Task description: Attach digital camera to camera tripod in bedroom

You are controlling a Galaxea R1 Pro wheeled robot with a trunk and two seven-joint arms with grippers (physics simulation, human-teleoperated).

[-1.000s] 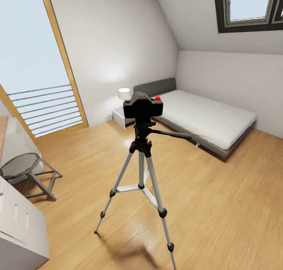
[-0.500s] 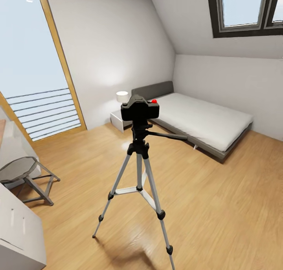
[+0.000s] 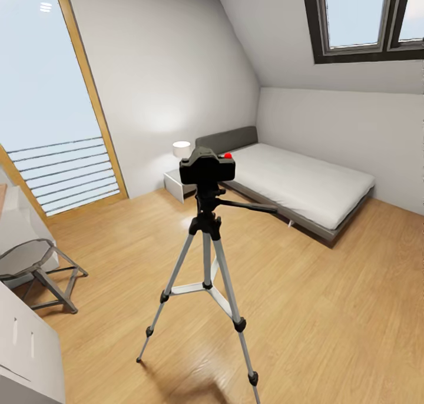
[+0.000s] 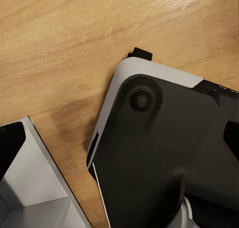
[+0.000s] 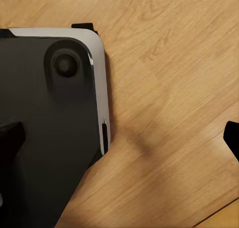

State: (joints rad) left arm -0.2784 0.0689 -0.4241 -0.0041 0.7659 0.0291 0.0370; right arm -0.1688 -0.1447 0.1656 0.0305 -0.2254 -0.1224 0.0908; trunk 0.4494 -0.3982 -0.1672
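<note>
Head view: the digital camera (image 3: 207, 169) sits upright on top of the camera tripod (image 3: 206, 257), with its round red button (image 3: 227, 155) facing up on the side toward the bed. The tripod stands on the light wood floor (image 3: 330, 310) near the middle of the room, its three silver legs spread and its black pan handle (image 3: 250, 206) pointing toward the bed. A low grey bed (image 3: 300, 183) lies against the far wall beneath a dark-framed skylight (image 3: 365, 21). A white lamp (image 3: 181, 149) rests on a small white nightstand (image 3: 175, 185) just beside the bed's headboard. A grey folding stool (image 3: 35, 268) stands at the left, near a tall window with a wooden frame (image 3: 88, 92). Left wrist view: the robot's dark, white-edged base (image 4: 164, 153) rests over the wood floor, with a white cabinet corner (image 4: 35, 188) near it. Right wrist view: the same base (image 5: 50, 118) lies over the floor, with dark finger ends (image 5: 232, 136) at both picture edges, well apart, so the right gripper's jaws stand wide. The left gripper is spread wide too.
</note>
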